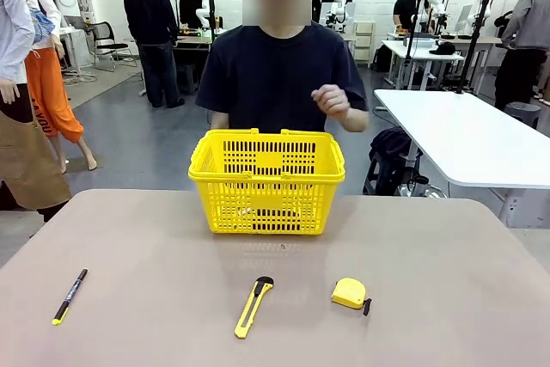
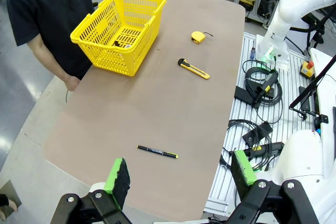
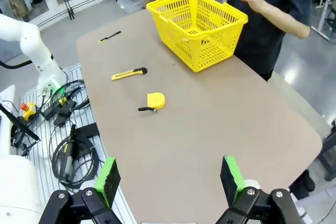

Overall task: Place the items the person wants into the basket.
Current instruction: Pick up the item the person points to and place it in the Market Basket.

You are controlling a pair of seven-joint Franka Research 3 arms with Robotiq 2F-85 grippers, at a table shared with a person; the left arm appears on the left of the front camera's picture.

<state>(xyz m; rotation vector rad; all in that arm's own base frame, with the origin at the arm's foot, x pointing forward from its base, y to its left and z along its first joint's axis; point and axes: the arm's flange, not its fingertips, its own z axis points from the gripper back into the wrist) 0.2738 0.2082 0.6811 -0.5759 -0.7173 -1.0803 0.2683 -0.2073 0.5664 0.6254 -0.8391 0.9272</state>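
A: Where's the tape measure [image 1: 349, 293]?
B: On the surface [image 1: 430, 247], robot-side of the basket [image 1: 266, 180], laid within reach. Left end effector [image 2: 181, 170] and right end effector [image 3: 169, 178] gape wide, empty, seemingly ready to pick.

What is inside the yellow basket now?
A small dark object lies on the floor of the basket; what it is, I cannot tell. The grid walls hide part of the floor.
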